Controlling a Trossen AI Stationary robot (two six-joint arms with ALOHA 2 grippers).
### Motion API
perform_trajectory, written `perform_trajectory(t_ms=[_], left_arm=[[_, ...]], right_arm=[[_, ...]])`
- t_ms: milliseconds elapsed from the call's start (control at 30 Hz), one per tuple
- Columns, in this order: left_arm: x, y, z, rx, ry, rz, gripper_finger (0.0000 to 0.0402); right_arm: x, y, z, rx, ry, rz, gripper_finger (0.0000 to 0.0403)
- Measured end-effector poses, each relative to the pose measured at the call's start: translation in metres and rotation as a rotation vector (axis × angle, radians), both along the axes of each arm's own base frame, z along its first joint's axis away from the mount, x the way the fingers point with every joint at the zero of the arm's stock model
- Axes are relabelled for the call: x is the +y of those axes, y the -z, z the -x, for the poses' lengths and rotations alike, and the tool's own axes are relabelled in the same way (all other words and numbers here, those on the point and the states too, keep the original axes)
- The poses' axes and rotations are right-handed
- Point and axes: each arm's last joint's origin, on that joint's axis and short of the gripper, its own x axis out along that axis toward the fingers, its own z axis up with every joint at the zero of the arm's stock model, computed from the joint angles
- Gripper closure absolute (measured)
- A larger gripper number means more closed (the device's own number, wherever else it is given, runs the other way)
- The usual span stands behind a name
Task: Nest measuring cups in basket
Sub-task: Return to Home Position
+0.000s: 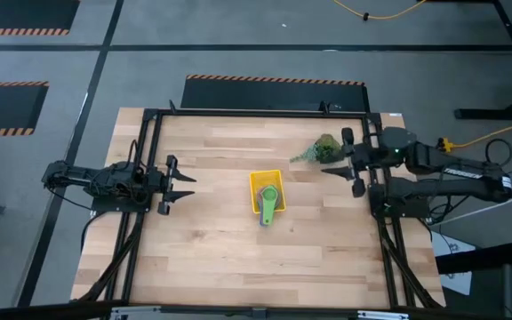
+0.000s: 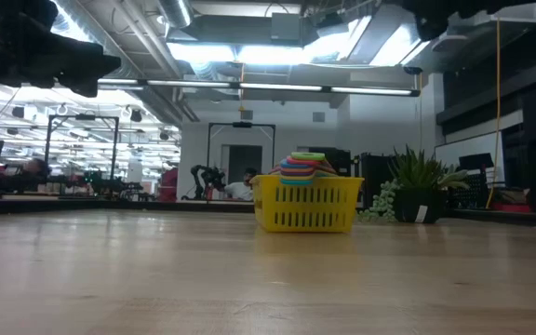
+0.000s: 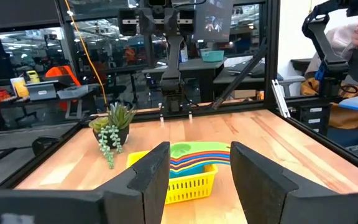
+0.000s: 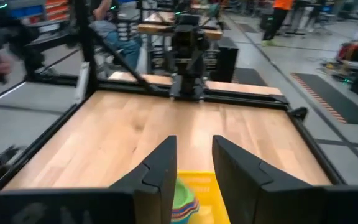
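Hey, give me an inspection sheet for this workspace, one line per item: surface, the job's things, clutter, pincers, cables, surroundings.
Surface: wooden table, no spills seen.
Job's things: measuring cups nested in one stack inside the yellow basket. The green one is on top, with its handle overhanging the rim.
Clutter: small potted plant on the table, near the right arm.
Pincers: left pincer open and empty, at the table's left side. Right pincer open and empty, at the right side beside the plant.
Cables: yellow cable on the floor beyond the table; second yellow cable by the right arm.
Surroundings: hazard-striped mat on the floor beyond the table.
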Motion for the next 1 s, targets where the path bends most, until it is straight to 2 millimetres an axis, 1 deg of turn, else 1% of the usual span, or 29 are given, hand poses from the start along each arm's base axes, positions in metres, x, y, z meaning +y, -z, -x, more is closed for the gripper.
perform_trajectory(t_ms=[100, 300, 600, 1000], left_arm=[[0.000, 0.000, 0.000, 0.000, 0.000, 0.000, 0.0241], [0.000, 0.000, 0.000, 0.001, 0.000, 0.000, 0.0241], [0.000, 0.000, 0.000, 0.001, 0.000, 0.000, 0.0241], [0.000, 0.000, 0.000, 0.000, 0.000, 0.001, 0.0241]], right_arm=[[0.002, -0.001, 0.009, 0.005, -0.009, 0.008, 0.0295], [0.005, -0.008, 0.027, -0.055, -0.009, 0.019, 0.0295], [0.010, -0.006, 0.051, -0.042, -0.006, -0.003, 0.0295], [0.015, -0.004, 0.075, -0.050, -0.006, 0.001, 0.0295]])
